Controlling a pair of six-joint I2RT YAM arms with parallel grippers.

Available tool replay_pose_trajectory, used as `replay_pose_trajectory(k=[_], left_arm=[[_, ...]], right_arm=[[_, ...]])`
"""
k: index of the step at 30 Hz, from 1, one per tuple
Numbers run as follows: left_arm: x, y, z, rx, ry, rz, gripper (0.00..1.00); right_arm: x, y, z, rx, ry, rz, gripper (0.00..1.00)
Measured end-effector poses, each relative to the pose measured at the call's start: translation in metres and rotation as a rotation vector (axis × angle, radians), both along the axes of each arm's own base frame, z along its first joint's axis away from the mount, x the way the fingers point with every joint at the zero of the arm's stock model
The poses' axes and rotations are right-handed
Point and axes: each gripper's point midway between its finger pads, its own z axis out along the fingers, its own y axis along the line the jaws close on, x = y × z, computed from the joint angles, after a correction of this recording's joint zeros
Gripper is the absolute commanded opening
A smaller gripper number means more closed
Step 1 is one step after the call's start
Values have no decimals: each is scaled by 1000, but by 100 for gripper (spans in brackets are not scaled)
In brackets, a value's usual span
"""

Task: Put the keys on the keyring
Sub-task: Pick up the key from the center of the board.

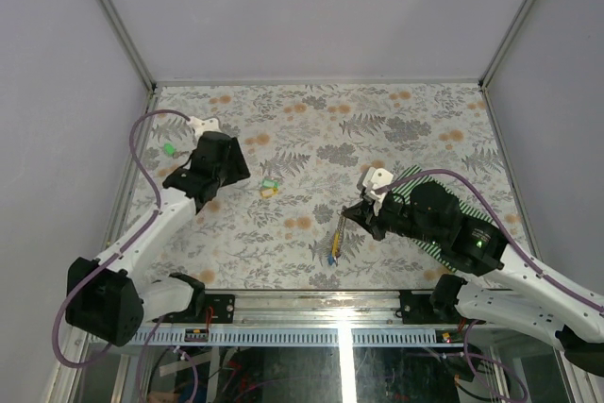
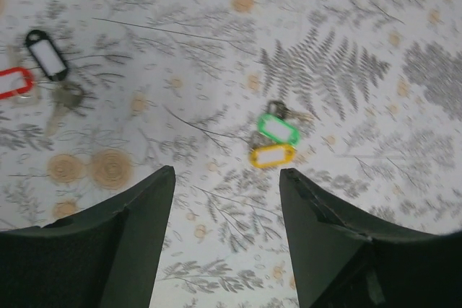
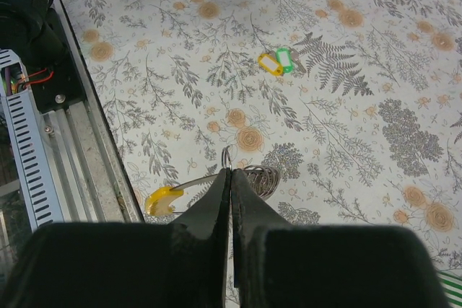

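Note:
My right gripper (image 3: pixel 231 172) is shut on the keyring (image 3: pixel 227 158), a thin silvery ring poking out at the fingertips, with a metal coil (image 3: pixel 263 178) beside it. A yellow-headed key (image 3: pixel 162 198) hangs off to its left. In the top view this gripper (image 1: pixel 351 214) is held high, well back from the front edge, with the yellow and blue keys (image 1: pixel 334 248) dangling below it. My left gripper (image 2: pixel 226 178) is open and empty above the cloth. A green-tagged key (image 2: pixel 278 129) and a yellow-tagged key (image 2: pixel 272 155) lie just ahead of it and also show in the top view (image 1: pixel 269 186).
A black tag (image 2: pixel 47 55), a red tag (image 2: pixel 14 82) and a bare metal key (image 2: pixel 65 99) lie at the left. Another green tag (image 1: pixel 170 148) lies near the left wall. The striped mat (image 1: pixel 415 181) lies under the right arm. A metal rail (image 3: pixel 79 149) runs along the front edge.

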Motion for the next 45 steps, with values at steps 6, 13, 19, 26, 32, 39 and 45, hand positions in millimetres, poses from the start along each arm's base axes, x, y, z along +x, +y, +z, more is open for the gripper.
replay_pose_trajectory(k=[6,13,19,26,32,39,45], left_arm=[[8,57,-12,43,31,183,59],[11,92,-50,95,143,292,55],[10,113,-82,125,238,348,51],[16,134,-103,131,277,398,48],[20,135,-122,133,314,382,43],[22,138,-133,144,335,377,36],[29,142,-135,146,329,382,34]], right_arm=[[-3,3,2,10,5,17,0],[-9,12,-9,-13,51,73,0],[-16,14,-10,-10,67,108,0],[-20,15,-10,-8,76,129,0],[-20,15,-10,-8,76,129,0],[-20,15,-10,-8,76,129,0],[-20,15,-10,-7,77,129,0]])
